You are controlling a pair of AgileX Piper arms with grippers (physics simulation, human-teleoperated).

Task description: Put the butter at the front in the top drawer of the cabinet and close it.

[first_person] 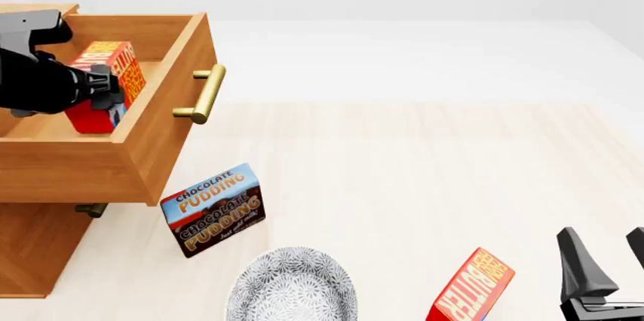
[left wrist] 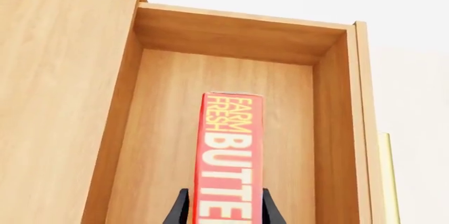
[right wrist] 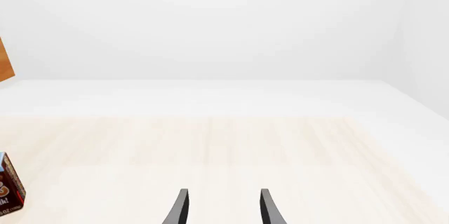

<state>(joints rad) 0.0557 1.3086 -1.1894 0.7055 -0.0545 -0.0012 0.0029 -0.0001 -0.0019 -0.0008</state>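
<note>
In the left wrist view, the left tool (left wrist: 223, 211) is gripping the butter (left wrist: 232, 155) between its dark fingers, holding the box inside the open top drawer (left wrist: 329, 129), above the drawer's wooden floor and between its side walls.

In the front view, the top drawer (first_person: 171, 117) is standing pulled out from the cabinet (first_person: 35, 249), its brass handle (first_person: 204, 95) facing the bench (first_person: 423, 163). The left tool (first_person: 104, 89) is holding the butter (first_person: 108, 80) tilted within the drawer. A Chocolate Pudding box (first_person: 213, 209) is leaning just beside the cabinet, near a patterned plate (first_person: 289, 287). A second butter box (first_person: 471, 291) is sitting near the right tool (first_person: 604, 264).

In the right wrist view, the right tool (right wrist: 222, 205) is hanging open over the bench (right wrist: 266, 145), gripping nothing.
</note>
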